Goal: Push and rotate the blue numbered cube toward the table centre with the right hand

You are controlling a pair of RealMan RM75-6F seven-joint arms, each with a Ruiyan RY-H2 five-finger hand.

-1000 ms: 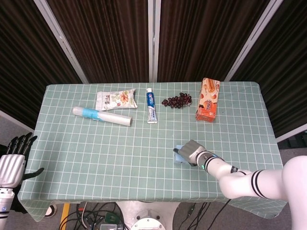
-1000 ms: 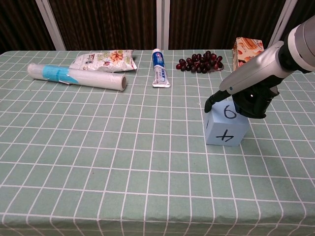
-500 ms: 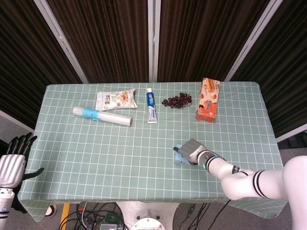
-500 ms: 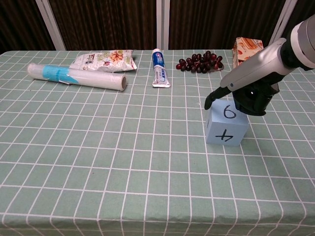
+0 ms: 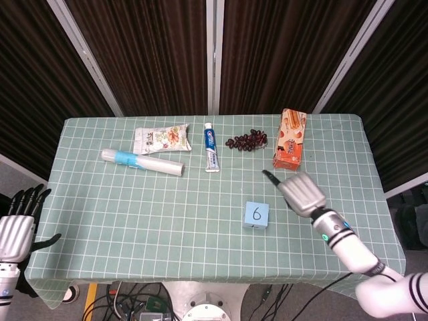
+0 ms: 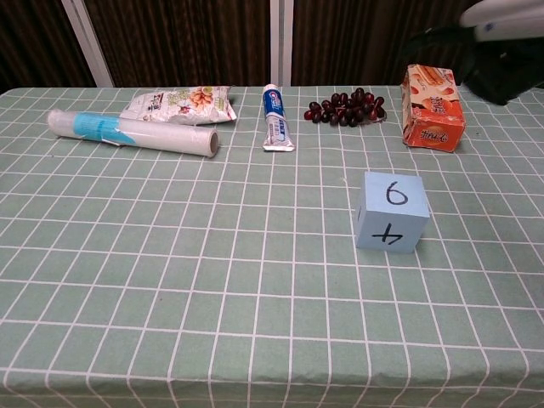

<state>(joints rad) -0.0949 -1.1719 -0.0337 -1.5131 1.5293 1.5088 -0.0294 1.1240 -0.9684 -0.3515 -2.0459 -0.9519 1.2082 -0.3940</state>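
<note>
One second on, the cube is released and left bare, the right hand being lifted clear, one finger extended, nothing held.

We see a pale green cloth crossed by a white grid over the whole table. The cube at centre right is light blue with dark handwritten numbers. In the upper part of the frame lie a clear roll with a turquoise band, a white and blue tube, dark red grapes and an orange box.
</note>
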